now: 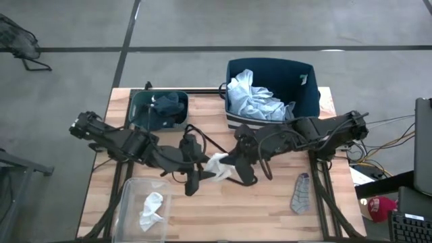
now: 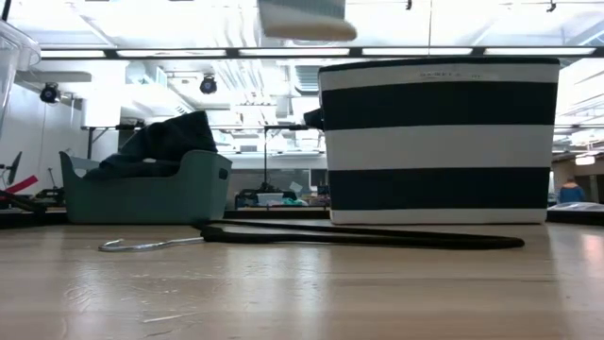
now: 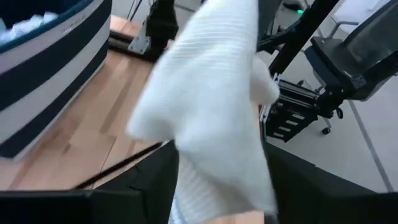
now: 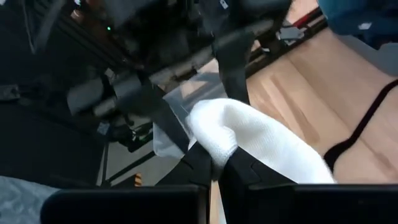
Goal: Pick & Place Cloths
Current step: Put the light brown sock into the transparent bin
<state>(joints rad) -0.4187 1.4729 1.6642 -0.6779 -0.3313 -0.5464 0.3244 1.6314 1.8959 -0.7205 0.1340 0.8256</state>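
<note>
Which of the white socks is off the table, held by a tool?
The white sock at table centre, pinched by the right tool; the other white sock lies in the clear tray.

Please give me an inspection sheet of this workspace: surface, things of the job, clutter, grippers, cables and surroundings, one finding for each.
Surface: wooden table, boards bare at the front.
Job's things: white sock lifted at mid-table; pale blue cloth in the navy striped bin; dark cloth in the teal bin; grey sock flat on the table; white cloth in the clear tray.
Clutter: black wire hanger lying before the bins.
Grippers: right gripper shut on the sock; left gripper open beside it.
Cables: bundle off the right edge.
Surroundings: grey floor; red cap at right.
</note>
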